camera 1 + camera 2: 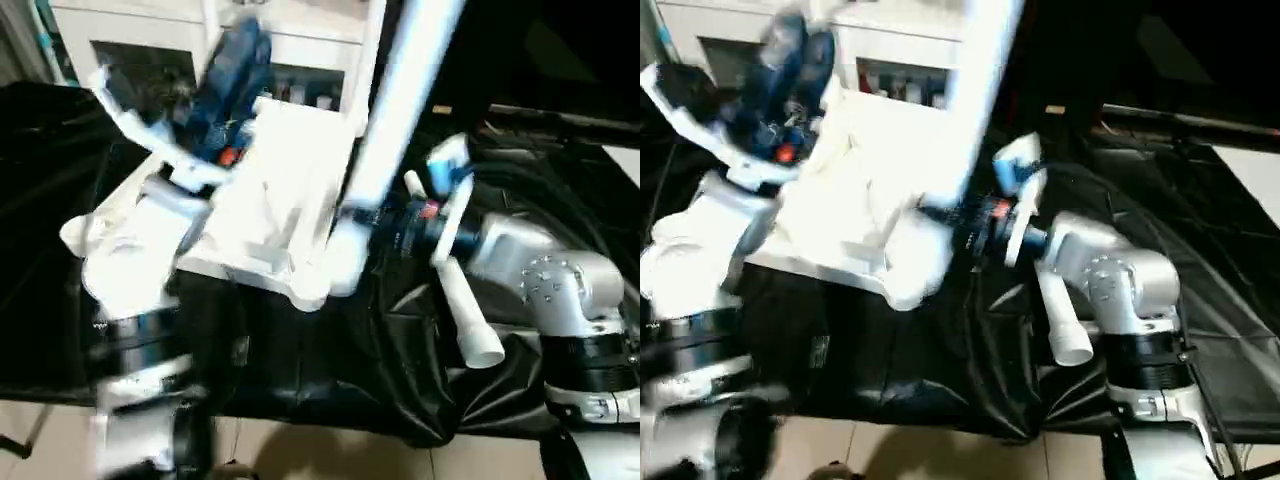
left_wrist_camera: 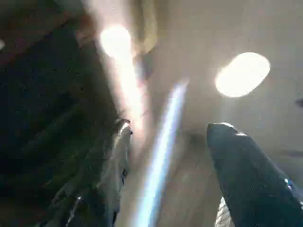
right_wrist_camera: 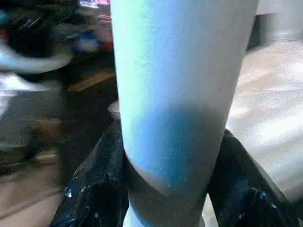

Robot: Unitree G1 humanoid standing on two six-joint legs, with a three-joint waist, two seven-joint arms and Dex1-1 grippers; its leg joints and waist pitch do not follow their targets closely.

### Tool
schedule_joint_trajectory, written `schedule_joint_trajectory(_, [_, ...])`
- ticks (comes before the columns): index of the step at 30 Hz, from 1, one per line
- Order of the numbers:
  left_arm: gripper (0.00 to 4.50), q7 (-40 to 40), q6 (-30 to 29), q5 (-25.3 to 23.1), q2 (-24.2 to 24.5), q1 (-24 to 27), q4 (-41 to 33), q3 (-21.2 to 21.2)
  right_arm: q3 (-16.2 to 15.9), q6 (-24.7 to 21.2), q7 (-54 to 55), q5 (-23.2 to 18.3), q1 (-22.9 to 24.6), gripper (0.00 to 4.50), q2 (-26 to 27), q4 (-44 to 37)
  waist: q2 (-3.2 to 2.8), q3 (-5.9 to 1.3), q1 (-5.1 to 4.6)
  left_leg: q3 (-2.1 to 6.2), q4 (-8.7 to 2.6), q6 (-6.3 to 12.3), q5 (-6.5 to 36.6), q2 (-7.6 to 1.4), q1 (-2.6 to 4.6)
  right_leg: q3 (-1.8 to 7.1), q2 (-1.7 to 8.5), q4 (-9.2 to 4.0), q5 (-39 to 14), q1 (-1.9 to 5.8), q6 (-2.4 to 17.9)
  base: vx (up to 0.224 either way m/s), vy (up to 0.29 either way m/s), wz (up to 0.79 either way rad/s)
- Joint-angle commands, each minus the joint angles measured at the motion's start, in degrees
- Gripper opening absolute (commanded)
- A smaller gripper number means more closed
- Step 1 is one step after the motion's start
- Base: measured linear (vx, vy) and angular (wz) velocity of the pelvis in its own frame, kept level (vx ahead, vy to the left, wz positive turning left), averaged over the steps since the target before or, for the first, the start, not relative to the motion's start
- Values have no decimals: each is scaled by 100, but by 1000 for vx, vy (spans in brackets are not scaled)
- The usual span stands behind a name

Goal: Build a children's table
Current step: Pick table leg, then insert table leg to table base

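The children's table's white tabletop lies underside up on the black-sheeted work table. One white leg is held steeply in the air close to the tabletop's near corner. My right gripper is shut on this leg low down, one black finger on each side. A second leg lies loose on the sheet by my right forearm. A white part of my left gripper slants across the tabletop's far left. My left gripper points up at ceiling lights, its fingers apart with only a pale blurred streak between them.
A white cabinet with glass doors stands behind the work table. A blurred dark blue shape, my left gripper, is at the table's far side. The sheet's front edge meets pale floor. My left arm covers the tabletop's left end.
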State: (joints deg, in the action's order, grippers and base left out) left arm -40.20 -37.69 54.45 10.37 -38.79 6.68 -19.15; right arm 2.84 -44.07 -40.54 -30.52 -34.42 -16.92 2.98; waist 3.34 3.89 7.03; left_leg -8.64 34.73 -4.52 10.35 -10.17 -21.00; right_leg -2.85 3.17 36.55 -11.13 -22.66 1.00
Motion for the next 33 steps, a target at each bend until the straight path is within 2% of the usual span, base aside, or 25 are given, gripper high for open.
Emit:
schedule_joint_trajectory(1, [298,-88,750,-2113,686,62,546,1429,-142,458,469,683,26,184,-156,73,-172,-433,-21,49,-444,-295,971,-238,117,265,395,-495,-1139,297,526,0,0,0])
schedule_joint_trajectory(2, [298,-303,1444,-3050,1168,73,1017,2175,-263,648,496,862,110,184,-200,38,-165,-416,37,83,-467,-226,1072,-209,117,276,379,-571,-1519,267,98,0,0,0])
schedule_joint_trajectory(3, [315,-458,1892,-3581,1461,75,1329,2621,-329,765,493,953,170,184,-223,1,-159,-443,-2,82,-489,-298,998,-216,97,275,416,-520,-1461,325,8,0,0,0])
schedule_joint_trajectory(4, [325,-764,2308,-3999,1744,12,1721,3078,-368,738,582,1018,241,184,-226,-69,-140,-463,-3,73,-484,-313,906,-233,103,275,417,-523,-1328,318,12,0,0,0])
schedule_joint_trajectory(5, [331,-1072,2700,-4265,1911,-68,2065,3377,-413,710,667,1090,311,184,-242,-139,-150,-465,2,72,-473,-272,678,-210,90,296,407,-493,-1045,296,42,0,0,0])
schedule_joint_trajectory(6, [331,-1226,2909,-4382,1970,-117,2242,3505,-427,691,728,1118,351,184,-249,-179,-167,-492,-8,64,-460,-295,554,-212,87,294,414,-449,-785,309,144,0,0,0])
schedule_joint_trajectory(7, [335,-1336,3113,-4496,1993,-171,2416,3594,-419,683,779,1113,391,184,-241,-214,-166,-521,-39,58,-440,-321,333,-220,77,277,418,-377,-183,322,415,0,0,0])
schedule_joint_trajectory(8, [335,-1350,3212,-4584,2000,-226,2557,3657,-391,662,816,1086,419,184,-224,-240,-162,-532,-57,44,-428,-318,260,-221,67,275,421,-354,58,339,545,0,0,0])
schedule_joint_trajectory(9, [362,-1341,3306,-4703,2019,-276,2685,3747,-352,628,850,1046,459,184,-206,-284,-158,-536,-71,29,-408,-298,201,-233,67,268,424,-305,434,327,819,0,0,0])
schedule_joint_trajectory(11, [372,-1580,3609,-5107,2151,-429,3091,4097,-290,552,912,975,535,184,-165,-417,-135,-512,-80,8,-409,-161,323,-213,46,279,441,-320,387,352,1008,0,0,0])
schedule_joint_trajectory(12, [371,-1580,3609,-5107,2151,-429,3091,4097,-290,552,912,975,535,184,-165,-417,-139,-507,-78,9,-415,-161,363,-224,47,279,452,-325,312,354,1004,0,0,0])
schedule_joint_trajectory(13, [370,-1963,3804,-5416,2259,-573,3432,4356,-254,487,929,914,613,184,-144,-576,-126,-483,-93,4,-425,-154,470,-232,55,287,473,-356,86,342,1010,0,0,0])
schedule_joint_trajectory(14, [370,-1973,3824,-5435,2264,-585,3458,4370,-253,484,929,913,617,184,-143,-585,-147,-476,-99,3,-433,-182,591,-244,67,294,477,-362,-157,331,977,0,0,0])
schedule_joint_trajectory(15, [370,-2059,4107,-5657,2270,-806,3925,4509,-246,437,908,898,682,184,-156,-720,-117,-458,-117,-9,-442,-197,676,-226,60,300,462,-404,-379,334,909,0,0,0])
schedule_joint_trajectory(16, [360,-2061,4173,-5692,2257,-847,4024,4519,-247,439,904,902,694,184,-160,-736,-122,-464,-116,-5,-438,-203,706,-224,65,302,468,-410,-457,334,881,0,0,0])
schedule_joint_trajectory(17, [351,-2124,4292,-5751,2246,-929,4211,4554,-245,415,897,894,722,184,-172,-778,-133,-470,-129,1,-444,-243,749,-251,82,303,493,-397,-492,324,927,0,0,0])
schedule_joint_trajectory(19, [334,-2217,4342,-5783,2238,-999,4364,4572,-245,393,887,891,749,184,-192,-815,-114,-452,-151,-4,-446,-242,813,-239,72,306,485,-422,-627,321,943,0,0,0])
schedule_joint_trajectory(21, [322,-2625,4528,-5819,2187,-1243,4922,4528,-268,300,909,856,837,184,-248,-949,-116,-457,-173,-3,-444,-253,864,-249,77,311,502,-425,-757,317,971,0,0,0])
schedule_joint_trajectory(22, [306,-2647,4543,-5823,2184,-1261,4959,4525,-272,293,910,855,843,184,-253,-960,-109,-444,-177,-14,-440,-228,851,-223,73,310,486,-460,-824,310,950,0,0,0])
schedule_joint_trajectory(24, [284,-2752,4583,-5872,2208,-1311,5049,4558,-277,271,906,848,873,184,-276,-1000,-108,-456,-187,-4,-436,-227,815,-247,68,313,503,-430,-751,320,982,0,0,0])
schedule_joint_trajectory(26, [284,-2874,4533,-5848,2226,-1364,5123,4508,-270,252,910,836,887,184,-287,-1024,-109,-459,-190,-8,-432,-188,771,-251,72,313,505,-418,-662,316,1031,0,0,0])
schedule_joint_trajectory(27, [261,-2964,4507,-5759,2232,-1398,5145,4416,-264,242,911,827,888,184,-290,-1031,-108,-463,-193,-12,-427,-169,752,-253,75,309,502,-410,-584,312,1086,0,0,0])
schedule_joint_trajectory(28, [251,-3023,4496,-5678,2216,-1463,5227,4322,-255,234,907,829,888,184,-293,-1037,-73,-464,-200,-16,-425,-151,729,-253,69,309,502,-408,-553,318,1106,0,0,0])
schedule_joint_trajectory(32, [228,-3303,4438,-5580,2239,-1582,5398,4210,-266,238,848,846,870,184,-317,-1014,-93,-455,-182,-22,-428,-114,707,-256,80,306,506,-405,-538,300,1169,0,0,0])
schedule_joint_trajectory(33, [213,-3342,4490,-5634,2249,-1595,5461,4233,-280,239,825,858,856,184,-325,-995,-71,-456,-180,-21,-429,-113,717,-260,82,304,507,-407,-552,303,1169,0,0,0])
